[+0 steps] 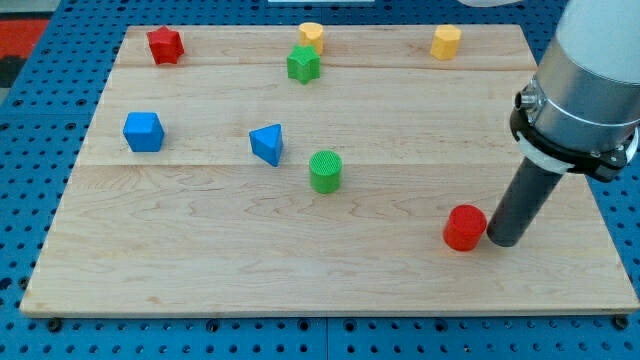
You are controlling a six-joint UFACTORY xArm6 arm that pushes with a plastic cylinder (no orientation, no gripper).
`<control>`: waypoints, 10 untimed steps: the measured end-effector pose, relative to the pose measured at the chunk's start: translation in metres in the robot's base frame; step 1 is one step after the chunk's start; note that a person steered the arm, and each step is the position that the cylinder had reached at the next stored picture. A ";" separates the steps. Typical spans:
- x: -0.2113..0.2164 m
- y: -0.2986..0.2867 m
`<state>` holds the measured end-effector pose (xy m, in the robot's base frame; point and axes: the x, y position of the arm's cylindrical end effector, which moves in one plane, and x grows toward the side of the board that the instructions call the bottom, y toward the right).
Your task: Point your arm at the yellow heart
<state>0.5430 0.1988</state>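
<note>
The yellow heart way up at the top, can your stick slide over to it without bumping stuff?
Probably yes. My tip sits at the view's lower right, right beside the red cylinder. The yellow heart is at the view's top, just above the green star. Swinging around the red cylinder and coming from the right looks free.

Eight blocks [311,171], one rod [523,203].
</note>
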 end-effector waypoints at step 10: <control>-0.031 0.122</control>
<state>0.5116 0.3205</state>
